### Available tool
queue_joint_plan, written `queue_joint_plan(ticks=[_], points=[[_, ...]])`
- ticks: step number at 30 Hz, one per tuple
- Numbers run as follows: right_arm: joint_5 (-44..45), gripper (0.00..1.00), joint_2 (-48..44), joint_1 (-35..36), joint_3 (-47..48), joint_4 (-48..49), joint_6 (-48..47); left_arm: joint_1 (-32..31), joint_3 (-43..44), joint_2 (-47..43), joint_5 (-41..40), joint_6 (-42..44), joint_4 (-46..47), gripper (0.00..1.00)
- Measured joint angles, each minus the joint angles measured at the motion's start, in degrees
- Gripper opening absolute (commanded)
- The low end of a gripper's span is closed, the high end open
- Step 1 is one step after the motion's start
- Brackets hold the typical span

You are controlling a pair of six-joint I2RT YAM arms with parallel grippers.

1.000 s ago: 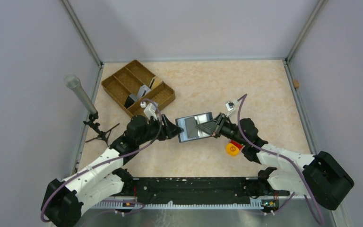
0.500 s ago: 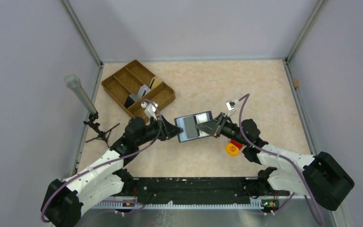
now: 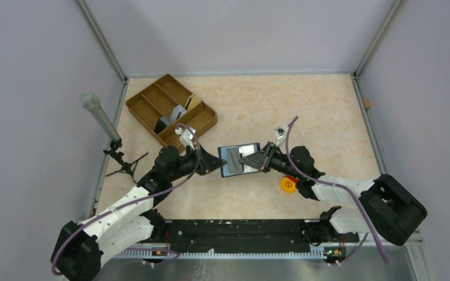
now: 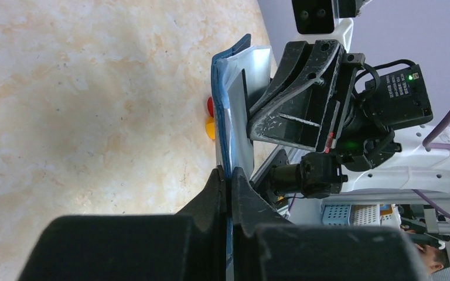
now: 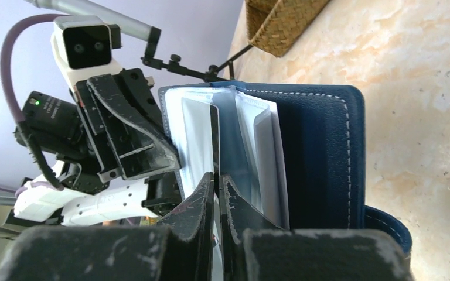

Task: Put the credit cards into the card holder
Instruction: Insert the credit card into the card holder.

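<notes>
The dark navy card holder point(image 3: 240, 159) is held open above mid-table, its pale clear sleeves point(image 5: 252, 146) fanned out. My left gripper point(image 3: 221, 163) is shut on the holder's left edge, the blue cover point(image 4: 227, 117) pinched between its jaws. My right gripper point(image 3: 248, 161) comes in from the right, shut on a thin dark credit card point(image 5: 214, 137) that stands edge-on among the sleeves. More grey credit cards point(image 3: 176, 113) stand in the brown tray.
The brown woven divided tray point(image 3: 152, 111) sits at the back left. A yellow round piece point(image 3: 288, 185) with a red one beside it lies under the right arm. A microphone on a small stand point(image 3: 99, 117) leans at the left wall.
My left gripper has shut on the holder's edge. The right arm has moved slightly left with the card, and the holder has hardly shifted.
</notes>
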Motion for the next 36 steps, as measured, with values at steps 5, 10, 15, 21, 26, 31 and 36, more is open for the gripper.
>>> queue_joint_plan(ticks=[5,10,15,21,26,31,36], points=[[-1.14,0.08,4.31,-0.07,0.31,1.18,-0.87,0.04,-0.83,0.52,-0.28,-0.02,-0.48,0.0],[-1.49,0.14,8.66,-0.04,1.38,1.57,-2.36,0.07,-0.83,2.47,-2.32,-0.09,-2.49,0.0],[-1.51,0.26,14.36,0.2,1.66,1.36,-4.04,0.04,-0.72,4.68,-5.03,-0.24,-5.75,0.0],[-1.09,0.38,21.14,0.7,1.68,2.08,-5.6,0.07,0.37,7.91,-9.11,-0.24,-11.65,0.0],[-0.68,0.44,23.98,1.4,1.99,2.4,-6.64,0.07,2.32,12.09,-10.51,-0.2,-15.85,0.0],[0.39,0.45,26.62,1.79,4.2,2.47,-8.59,0.07,4.17,15.93,-11.02,0.44,-17.22,0.0],[0.96,0.45,29.27,2.43,6.45,2.08,-9.57,0.13,4.57,17.9,-11.32,0.68,-17.22,0.0]])
